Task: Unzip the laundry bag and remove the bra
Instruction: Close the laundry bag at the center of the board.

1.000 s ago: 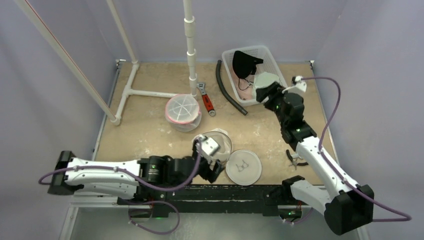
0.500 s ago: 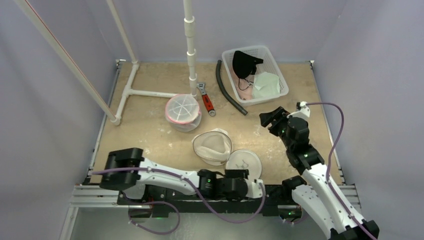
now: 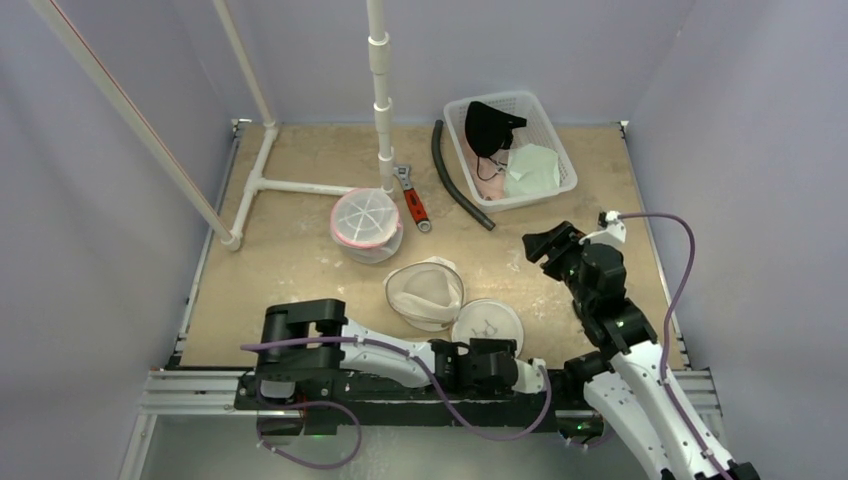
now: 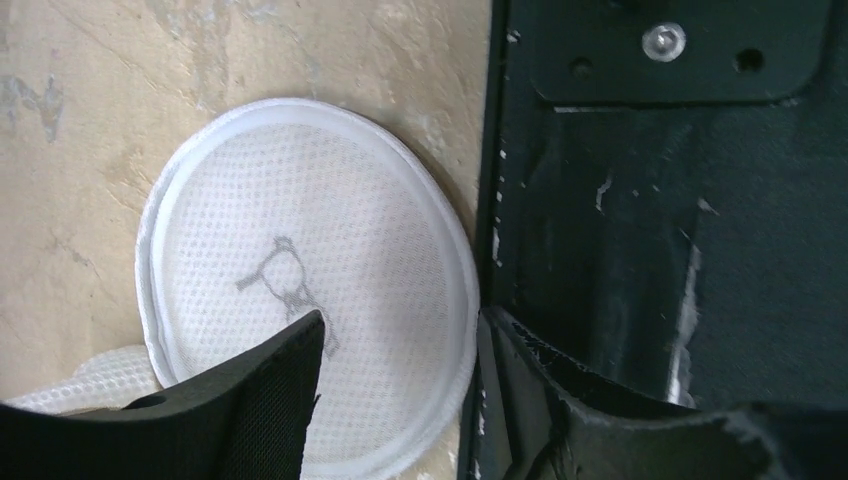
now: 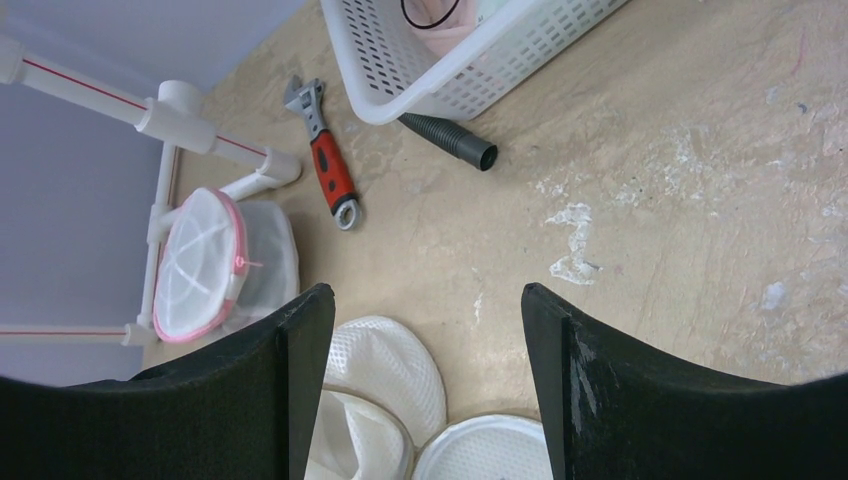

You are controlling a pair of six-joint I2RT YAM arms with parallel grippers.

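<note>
The white mesh laundry bag (image 3: 424, 290) lies open in the middle of the table, and its round lid (image 3: 487, 330) lies flat beside it. A pale green bra (image 3: 533, 168) rests in the white basket (image 3: 556, 125) with a black bra (image 3: 488, 124). My left gripper (image 3: 497, 353) hangs low over the lid's near edge by the black rail. In the left wrist view the left gripper (image 4: 405, 320) is open, with the lid (image 4: 300, 240) lying beneath it. My right gripper (image 3: 545, 245) hovers open between basket and bag. The right gripper (image 5: 425, 295) holds nothing.
A pink-rimmed mesh bag (image 3: 365, 220) sits beside a white pipe frame (image 3: 300, 186). A red-handled wrench (image 3: 413, 200) and a black hose (image 3: 455, 185) lie left of the basket. Pliers (image 3: 592, 318) lie under the right arm. The black base rail (image 4: 650, 200) runs along the near edge.
The left arm has swung off the open bag and folded along the near edge, its jaws narrowing a little. The right gripper has pulled back from the basket toward the near side.
</note>
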